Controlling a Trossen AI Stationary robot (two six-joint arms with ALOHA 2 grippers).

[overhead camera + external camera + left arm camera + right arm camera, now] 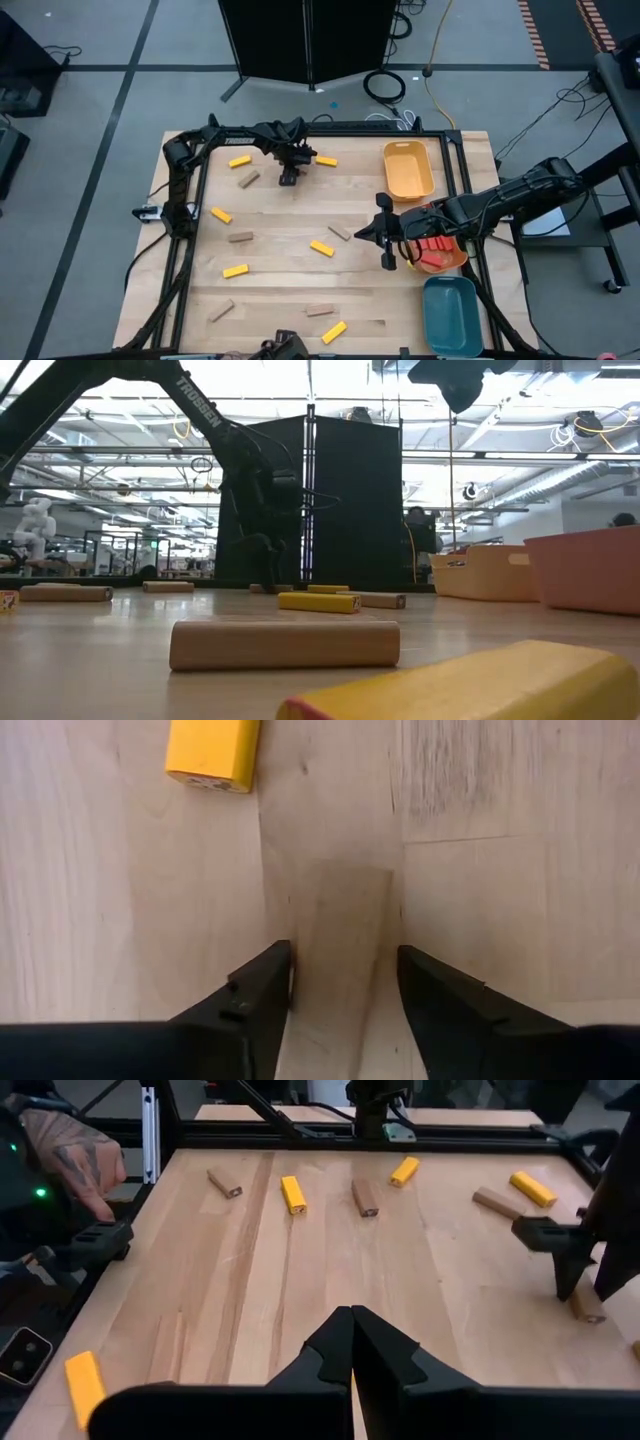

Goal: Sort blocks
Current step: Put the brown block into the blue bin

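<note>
We start with the left gripper [289, 178], which hangs over the upper middle of the table in the high view, its two dark fingers [255, 995] spread apart with a tan block between them in the left wrist view; it holds nothing. A yellow block [213, 753] lies just ahead of it, at the upper left of that wrist frame, and in the high view we see a yellow block [326, 161] close to the gripper's right and a tan block [248, 180] a little to its left.

The right gripper [387, 232] sits at the right middle of the high view, beside the orange tray [452, 257], which holds red blocks [433, 250]. Its fingers [335, 1342] are pressed together with nothing between them.

Outward from there, the other blocks lie scattered over the wooden table [280, 290]: yellow ones at the upper left [239, 161], left middle [221, 215], centre [321, 248], lower left [235, 271] and bottom centre [334, 331]; tan ones at [239, 238], [340, 233], [222, 311] and [320, 311].

The yellow tray [408, 169] stands at the upper right and the teal tray [451, 313] at the lower right, both along the table's right edge.

A person's hand [75, 1160] shows at the upper left of the right wrist view, beyond the table's edge.
</note>
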